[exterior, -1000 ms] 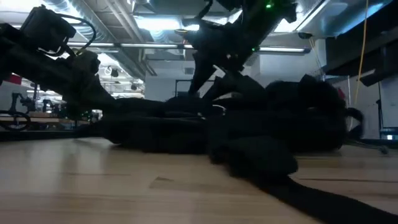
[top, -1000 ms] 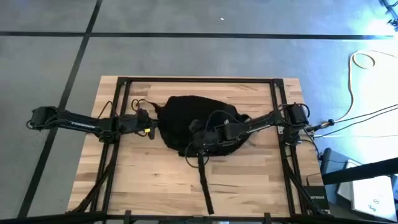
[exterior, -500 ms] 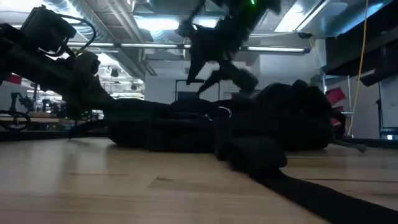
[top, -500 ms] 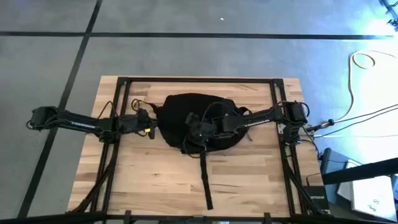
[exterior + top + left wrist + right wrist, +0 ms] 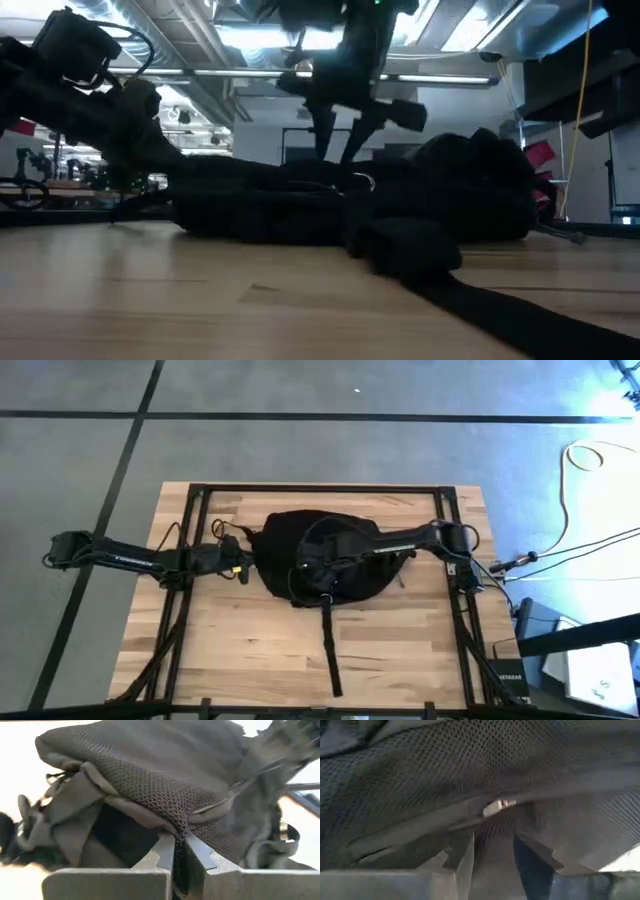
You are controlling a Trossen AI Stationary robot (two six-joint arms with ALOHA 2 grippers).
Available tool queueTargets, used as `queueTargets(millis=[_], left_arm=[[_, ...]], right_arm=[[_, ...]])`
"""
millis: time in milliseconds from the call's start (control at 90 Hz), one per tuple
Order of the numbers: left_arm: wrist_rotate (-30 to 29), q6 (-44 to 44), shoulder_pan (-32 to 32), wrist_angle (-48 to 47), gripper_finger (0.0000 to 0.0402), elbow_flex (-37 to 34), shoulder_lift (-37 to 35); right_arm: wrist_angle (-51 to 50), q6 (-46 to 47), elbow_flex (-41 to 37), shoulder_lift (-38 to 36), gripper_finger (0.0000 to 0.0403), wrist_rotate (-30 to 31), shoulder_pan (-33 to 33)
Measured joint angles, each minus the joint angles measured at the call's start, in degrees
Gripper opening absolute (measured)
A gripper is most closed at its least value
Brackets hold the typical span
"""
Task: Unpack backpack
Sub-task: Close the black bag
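Your backpack [image 5: 300, 555] lies flat at the centre of the wooden table [image 5: 230, 630] in the high view, a dark rounded heap a little below the frame's middle; one long black strap [image 5: 329, 645] runs from its lower edge straight down toward the bottom of the frame; in the low view the same bag [image 5: 450, 195] stretches across the middle of the frame, and the strap [image 5: 500, 310] comes off toward the lower right corner.

Your left gripper [image 5: 243, 560] sits at the bag's left edge in the high view, its arm reaching in from the frame's left; in the left wrist view its fingers [image 5: 165, 852] are pressed together on a fold of the mesh fabric [image 5: 150, 785], pinching it where the two tips meet.

Your right gripper [image 5: 318, 570] is over the middle of the bag, its arm coming in from the right side of the table; in the low view it [image 5: 340, 150] points down just above the fabric; in the right wrist view its fingers [image 5: 465, 857] stand spread apart, close to the mesh, with a small pale metal piece [image 5: 495, 806] showing beyond them; you cannot tell whether the tips touch the fabric.
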Motion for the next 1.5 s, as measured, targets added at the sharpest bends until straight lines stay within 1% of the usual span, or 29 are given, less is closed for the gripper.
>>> queueTargets(millis=[67,122,322,444,578,767,1189,1356,1500], left_arm=[[2.66,0.95,-0.01,1.54,0.0,0.0,0.08],[3.35,1.08,-0.02,1.52,0.0,0.0,0.19],[1.62,0.77,-0.02,1.8,0.0,0.0,0.4],[1.31,0.87,-0.02,1.71,0.0,0.0,0.4],[0.99,0.87,-0.02,1.71,0.0,0.0,0.4],[0.96,0.89,-0.02,1.62,0.0,0.02,0.4],[0.96,0.82,-0.02,1.56,0.0,0.04,0.4],[0.94,0.82,-0.02,1.56,0.0,0.04,0.4],[0.94,0.82,0.0,1.56,0.0,0.07,0.4]], right_arm=[[0.34,-1.69,0.53,0.92,0.012,-0.2,0.12],[-0.06,-3.46,0.55,1.21,0.012,-0.38,0.4],[-0.55,-7.76,0.7,1.21,0.012,-2.09,0.64],[1.42,-9.6,0.7,1.21,0.0119,-2.25,1.04],[4.03,-10.25,0.7,1.24,0.0105,-2.25,1.2],[4.92,-10.21,0.7,2.41,0.0075,-2.03,1.18],[4.35,-9.05,0.68,2.41,0.0031,-1.65,1.18],[4.02,-4.53,0.68,2.41,0.0024,-0.7,0.87],[2.78,-2.8,0.68,2.41,0.0024,-0.72,0.38]])
